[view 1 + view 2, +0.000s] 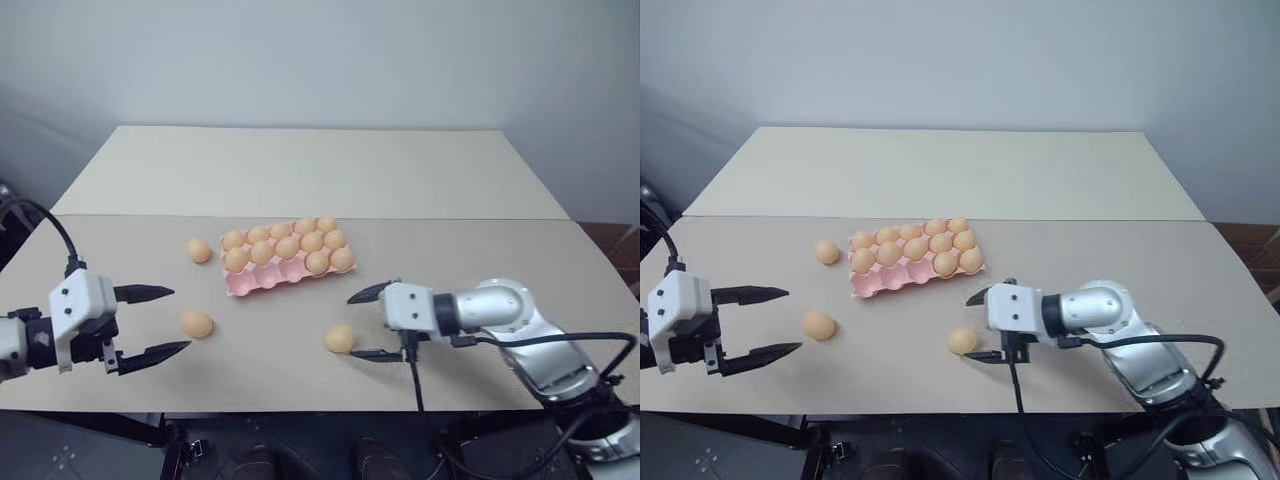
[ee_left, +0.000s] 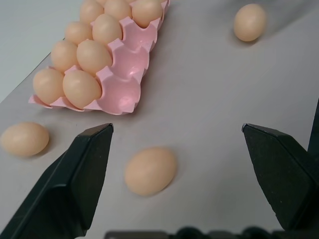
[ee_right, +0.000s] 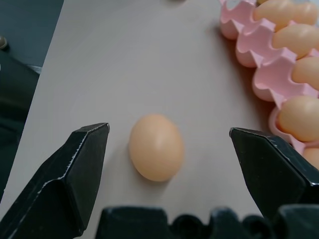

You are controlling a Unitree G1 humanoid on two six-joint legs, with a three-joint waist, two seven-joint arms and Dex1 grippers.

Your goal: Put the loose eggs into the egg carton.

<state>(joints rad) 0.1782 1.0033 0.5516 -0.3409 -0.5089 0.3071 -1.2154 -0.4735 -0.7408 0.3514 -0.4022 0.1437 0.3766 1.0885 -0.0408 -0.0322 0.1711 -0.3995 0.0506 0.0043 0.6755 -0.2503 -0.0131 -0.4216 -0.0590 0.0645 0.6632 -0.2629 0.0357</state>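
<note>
Three loose eggs [image 1: 339, 338] lie on the worktop toward its near edge beside the egg carton [image 1: 262, 281]; I have my right gripper [image 1: 363, 324], jaws apart, straddling the nearest.

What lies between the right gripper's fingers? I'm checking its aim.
One loose egg on the table, untouched, between the open right gripper fingers, in the right wrist view.

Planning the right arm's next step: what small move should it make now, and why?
Probably ease the right tool forward around the loose egg and close. Its fingers stand open with that egg on the table just ahead between them, untouched, and the egg carton has empty cups in its near row.
</note>
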